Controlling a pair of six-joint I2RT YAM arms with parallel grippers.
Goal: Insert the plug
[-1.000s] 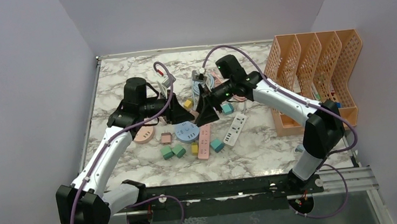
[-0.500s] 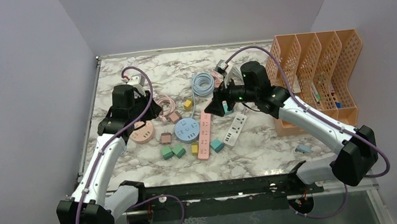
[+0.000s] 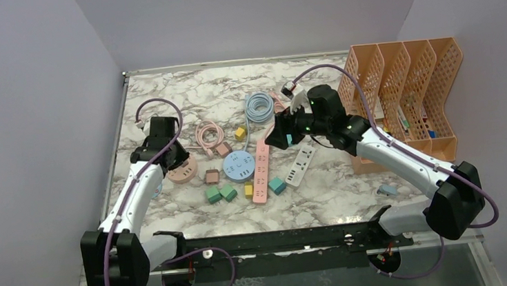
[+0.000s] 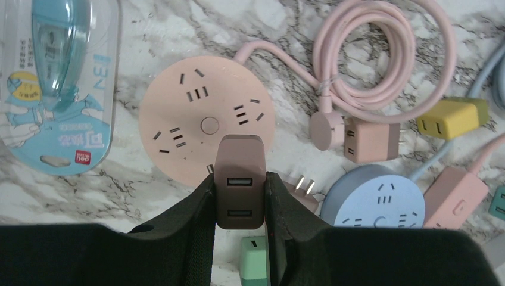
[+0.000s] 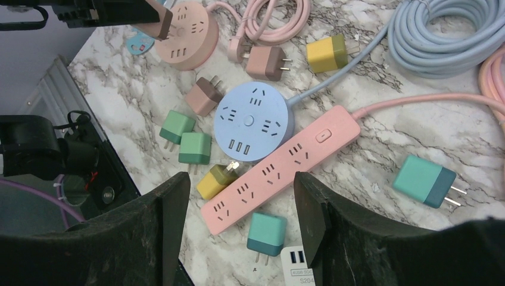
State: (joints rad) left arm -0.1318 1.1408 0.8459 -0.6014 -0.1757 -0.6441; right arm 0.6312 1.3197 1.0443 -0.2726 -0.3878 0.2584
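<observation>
My left gripper [image 4: 239, 179] is shut on a brownish-pink USB charger plug [image 4: 239, 156], its two USB ports facing the camera. It hangs over the near edge of the round pink socket [image 4: 196, 113], which lies flat on the marble. Whether the prongs touch the socket is hidden. In the top view the left gripper [image 3: 171, 157] is over this socket [image 3: 185, 172] at the table's left. My right gripper [image 5: 241, 214] is open and empty, held above the pink power strip [image 5: 280, 170] and a teal plug [image 5: 266, 233]; in the top view it [image 3: 279, 137] is right of centre.
A round blue socket [image 3: 238, 166], a white power strip [image 3: 300, 164], blue [image 3: 259, 106] and pink [image 3: 208, 131] cable coils and several loose coloured plugs lie mid-table. An orange file rack [image 3: 399, 96] stands at the right. A blue packaged item [image 4: 56, 77] lies left of the pink socket.
The left arm has drawn back from the table's centre to the left, over the round pink socket. The right arm has swung right and away from the centre.
</observation>
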